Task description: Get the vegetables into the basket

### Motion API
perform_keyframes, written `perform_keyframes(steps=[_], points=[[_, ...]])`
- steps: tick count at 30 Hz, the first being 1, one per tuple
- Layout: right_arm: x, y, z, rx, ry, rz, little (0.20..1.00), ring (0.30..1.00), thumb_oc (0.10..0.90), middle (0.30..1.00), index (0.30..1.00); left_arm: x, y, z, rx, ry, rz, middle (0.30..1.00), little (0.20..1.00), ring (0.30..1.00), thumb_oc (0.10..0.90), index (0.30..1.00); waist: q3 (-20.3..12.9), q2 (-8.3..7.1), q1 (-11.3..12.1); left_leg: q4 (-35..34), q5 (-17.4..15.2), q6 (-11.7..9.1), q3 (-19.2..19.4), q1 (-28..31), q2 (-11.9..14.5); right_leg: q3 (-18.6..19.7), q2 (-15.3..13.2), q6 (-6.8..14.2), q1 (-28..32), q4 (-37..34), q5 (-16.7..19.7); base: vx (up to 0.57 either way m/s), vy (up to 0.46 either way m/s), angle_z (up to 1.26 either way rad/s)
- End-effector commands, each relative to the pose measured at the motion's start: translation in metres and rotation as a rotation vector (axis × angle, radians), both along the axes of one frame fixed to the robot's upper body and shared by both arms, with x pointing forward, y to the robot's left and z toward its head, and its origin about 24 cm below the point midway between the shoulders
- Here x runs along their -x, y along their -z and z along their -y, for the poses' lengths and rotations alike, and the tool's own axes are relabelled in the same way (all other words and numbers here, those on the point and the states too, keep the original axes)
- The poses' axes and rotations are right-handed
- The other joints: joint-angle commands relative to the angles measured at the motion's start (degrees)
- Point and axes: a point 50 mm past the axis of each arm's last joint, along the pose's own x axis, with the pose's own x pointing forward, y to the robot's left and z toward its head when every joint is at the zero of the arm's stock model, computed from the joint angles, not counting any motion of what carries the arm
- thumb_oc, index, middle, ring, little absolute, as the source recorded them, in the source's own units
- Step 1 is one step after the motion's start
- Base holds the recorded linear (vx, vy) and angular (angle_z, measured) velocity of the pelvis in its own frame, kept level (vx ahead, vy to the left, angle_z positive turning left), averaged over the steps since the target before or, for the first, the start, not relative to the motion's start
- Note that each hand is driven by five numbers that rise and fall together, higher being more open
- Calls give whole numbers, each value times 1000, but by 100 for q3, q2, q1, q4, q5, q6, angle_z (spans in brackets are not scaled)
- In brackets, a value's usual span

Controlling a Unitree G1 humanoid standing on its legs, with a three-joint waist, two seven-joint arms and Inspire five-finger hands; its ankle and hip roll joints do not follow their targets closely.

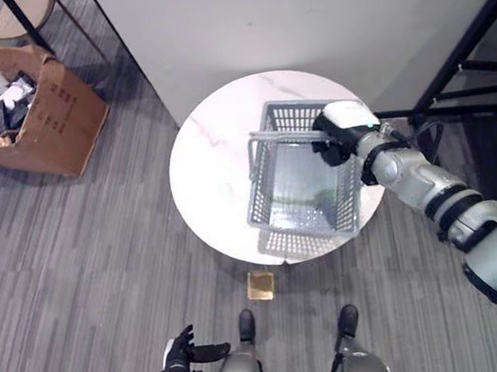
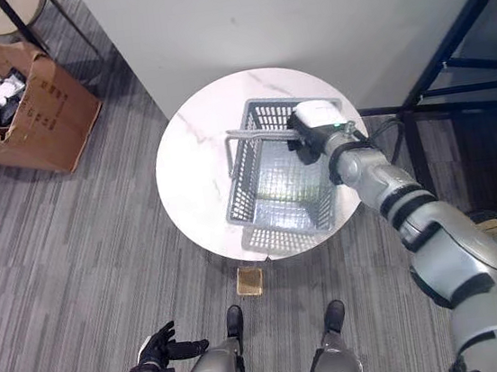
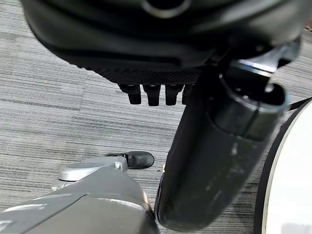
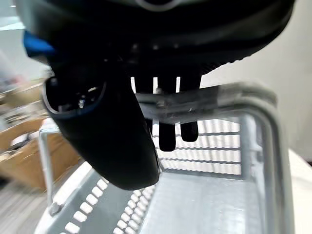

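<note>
A round white marble table [image 1: 214, 167] stands on grey striped floor [image 1: 76, 261], near a cardboard box [image 1: 35, 108].

We note a grey slatted basket [image 1: 300, 180] on a white round table [image 1: 210, 168] with faint marble veining. Floor [image 1: 67, 263]: grey, striped planks. Cardboard box [image 1: 39, 107]: brown. A small tan square [image 1: 261, 284], possibly patterned, lies below the table. Right hand [image 1: 337, 134]: dark, white-capped.
</note>
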Motion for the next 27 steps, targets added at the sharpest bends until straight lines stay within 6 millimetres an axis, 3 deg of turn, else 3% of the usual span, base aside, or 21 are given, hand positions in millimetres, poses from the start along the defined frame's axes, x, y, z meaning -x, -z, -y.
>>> perform_keyframes(steps=[1, 8, 17, 18, 27], points=[[10, -78, -18, -125, -169, 283, 300, 300, 400, 300, 300, 17, 1, -27, -93, 24, -89, 1000, 1000, 1000, 900, 1000, -145, -476, -138, -3, -316, -296, 393, 220, 14, 274, -309, 405, 616, 22, -467, 35, -6, -13], [47, -83, -16, -246, -316, 267, 300, 300, 400, 300, 300, 38, 7, -28, -80, 13, -166, 1000, 1000, 1000, 900, 1000, -322, -473, -387, -3, -361, -308, 573, 446, 74, 397, -246, 402, 706, -6, -483, 15, -18, -21], [96, -74, 9, -230, -382, 167, 300, 300, 400, 300, 300, 55, 12, -22, -46, 28, -215, 1000, 1000, 1000, 900, 1000, -475, -462, -628, -3, -389, -322, 740, 651, 133, 514, -165, 398, 791, -6, -516, 10, -25, -12], [105, -68, 22, -184, -347, 140, 300, 300, 400, 300, 300, 56, 12, -22, -43, 33, -211, 1000, 1000, 1000, 900, 1000, -509, -458, -739, -3, -398, -325, 799, 691, 156, 568, -147, 405, 782, -6, -509, -3, -32, -23], [121, -47, 50, -178, -232, 110, 300, 300, 400, 300, 300, 52, 11, -23, -56, 46, -193, 1000, 1000, 1000, 900, 1000, -468, -517, -928, 62, -465, -239, 1022, 830, 105, 732, -163, 443, 725, 58, -469, -10, 13, -15]])
